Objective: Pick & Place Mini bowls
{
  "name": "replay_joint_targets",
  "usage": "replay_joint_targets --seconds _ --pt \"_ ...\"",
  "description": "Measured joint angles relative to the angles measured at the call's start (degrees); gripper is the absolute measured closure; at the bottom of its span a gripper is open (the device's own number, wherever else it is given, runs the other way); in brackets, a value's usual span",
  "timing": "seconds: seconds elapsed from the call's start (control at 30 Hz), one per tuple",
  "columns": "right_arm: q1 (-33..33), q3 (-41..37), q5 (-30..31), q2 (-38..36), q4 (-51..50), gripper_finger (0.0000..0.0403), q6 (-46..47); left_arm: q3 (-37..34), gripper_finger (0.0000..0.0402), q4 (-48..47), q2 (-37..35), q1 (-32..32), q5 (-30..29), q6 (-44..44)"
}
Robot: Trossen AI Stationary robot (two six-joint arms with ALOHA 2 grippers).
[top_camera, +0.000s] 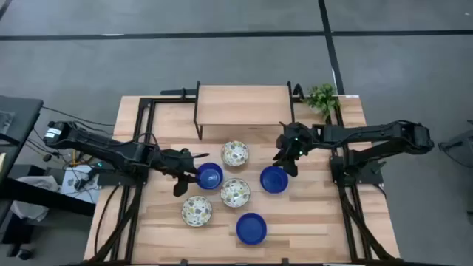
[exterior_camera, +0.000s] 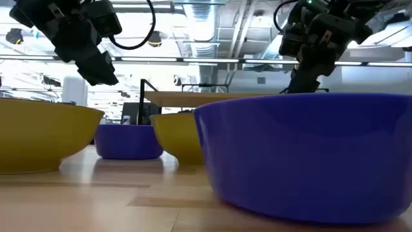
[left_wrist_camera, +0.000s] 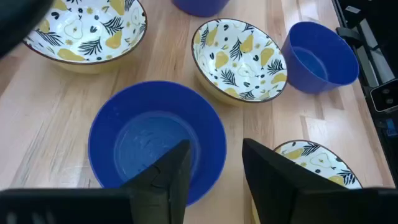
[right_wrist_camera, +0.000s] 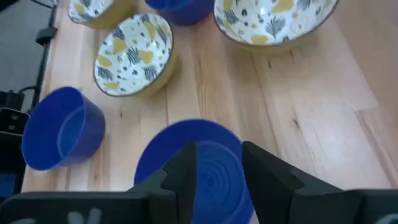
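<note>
Six mini bowls sit on their bases on the wooden table. Three are cobalt blue (top_camera: 210, 176) (top_camera: 273, 179) (top_camera: 251, 228). Three are cream inside with yellow fruit and dark leaves (top_camera: 235, 154) (top_camera: 235, 192) (top_camera: 196, 210). My left gripper (top_camera: 191, 171) (left_wrist_camera: 216, 149) is open and hovers over the left blue bowl (left_wrist_camera: 155, 140), with its fingers on either side of the rim on the near-left patterned bowl's side. My right gripper (top_camera: 287, 161) (right_wrist_camera: 219, 149) is open above the right blue bowl (right_wrist_camera: 199, 168). In the low view both grippers (exterior_camera: 96, 67) (exterior_camera: 306, 77) hang well above the bowls.
A wooden shelf on a black frame (top_camera: 244, 103) stands along the far side of the table. A small green potted plant (top_camera: 322, 97) is at the far right corner. The near blue bowl (exterior_camera: 309, 154) fills the low view's foreground. Bare wood lies at the near left and right.
</note>
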Motion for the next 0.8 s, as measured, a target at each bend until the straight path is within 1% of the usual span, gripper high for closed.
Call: replay_joint_targets --seconds 0.33,0.6,0.8 --pt "0.0 0.0 0.4 0.0 -1.6 0.0284 0.0 0.0 0.0258 0.0 0.0 0.0 0.0 0.0" --pt "0.0 0.1 0.2 3.7 -1.3 0.0284 0.0 0.0 0.0258 0.0 0.0 0.0 0.0 0.0" --pt "1.2 0.1 0.1 6.9 -1.0 0.0284 0.0 0.0 0.0258 0.0 0.0 0.0 0.0 0.0"
